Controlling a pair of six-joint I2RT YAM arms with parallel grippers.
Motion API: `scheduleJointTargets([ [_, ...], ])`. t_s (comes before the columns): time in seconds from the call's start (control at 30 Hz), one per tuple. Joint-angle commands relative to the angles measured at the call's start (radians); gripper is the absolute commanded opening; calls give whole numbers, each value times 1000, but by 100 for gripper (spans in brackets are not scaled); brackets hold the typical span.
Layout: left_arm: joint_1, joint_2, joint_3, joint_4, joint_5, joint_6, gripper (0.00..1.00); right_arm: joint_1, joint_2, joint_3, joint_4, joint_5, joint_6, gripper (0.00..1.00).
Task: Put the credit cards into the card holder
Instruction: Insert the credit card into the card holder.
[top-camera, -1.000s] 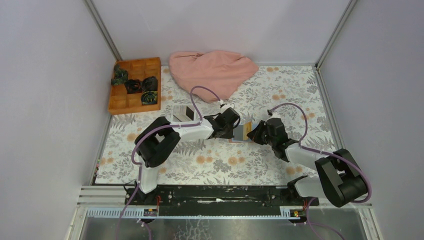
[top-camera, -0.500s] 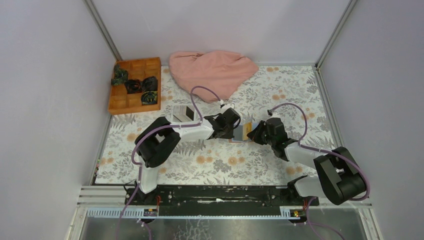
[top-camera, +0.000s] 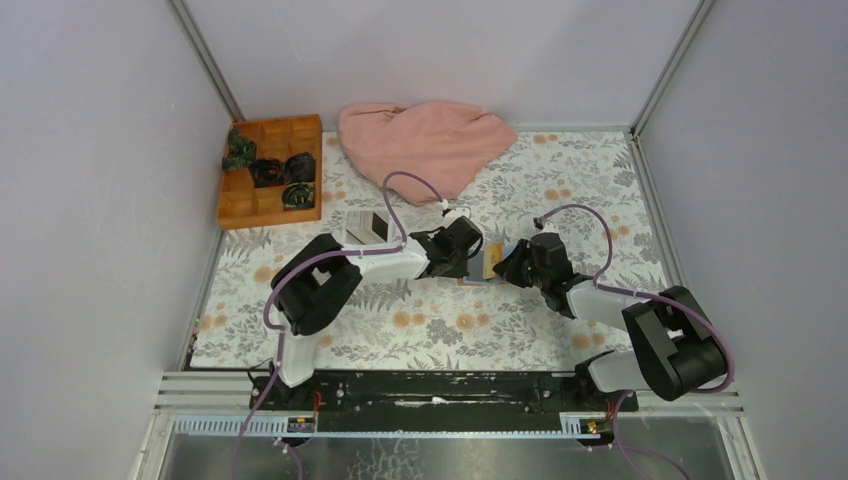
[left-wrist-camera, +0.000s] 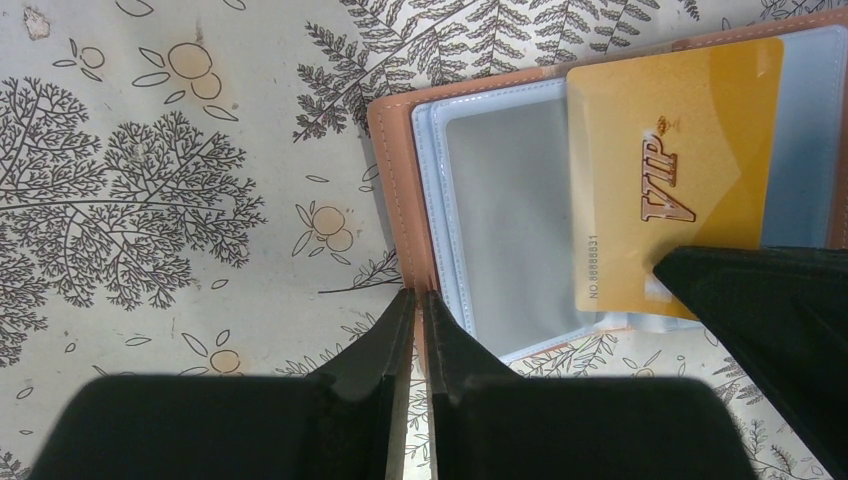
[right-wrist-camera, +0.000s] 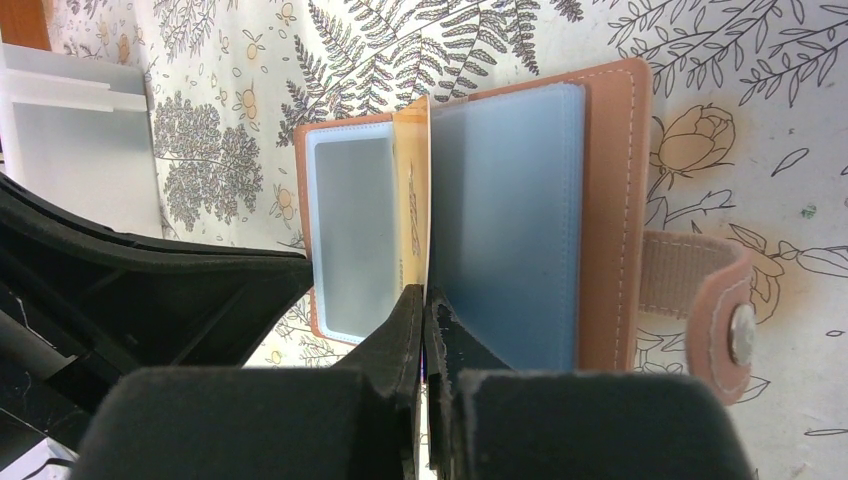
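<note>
The card holder (top-camera: 487, 265) lies open on the floral table between both grippers, with clear plastic sleeves inside its reddish-brown cover (left-wrist-camera: 398, 180). My left gripper (left-wrist-camera: 415, 297) is shut on the cover's left edge. A gold VIP credit card (left-wrist-camera: 670, 170) lies across a sleeve, and plastic covers its lower edge. In the right wrist view this card (right-wrist-camera: 411, 200) stands on edge between two sleeves. My right gripper (right-wrist-camera: 425, 297) is shut on its near edge. The holder's strap and snap (right-wrist-camera: 735, 335) hang off to the right.
A white shallow tray (top-camera: 365, 228) with a grey rectangle in it sits just behind my left arm. An orange wooden compartment box (top-camera: 270, 170) holding dark items stands at the back left. A pink cloth (top-camera: 425, 140) is heaped at the back. Walls close in both sides.
My right arm's elbow has swung a little to the left. Both grippers and the card holder stay where they were.
</note>
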Motion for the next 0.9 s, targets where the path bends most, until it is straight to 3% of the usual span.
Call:
scheduleJointTargets([
  [0.0,-11,27,27,-25,-21,17,13,-2,24,-29,-141,15,-27,0],
  [0.47,-13,32,33,-33,-30,21,12,-2,-27,-93,-142,-23,-2,0],
  [0.87,-17,36,44,-41,-36,25,12,-2,80,-102,-41,-74,24,0],
])
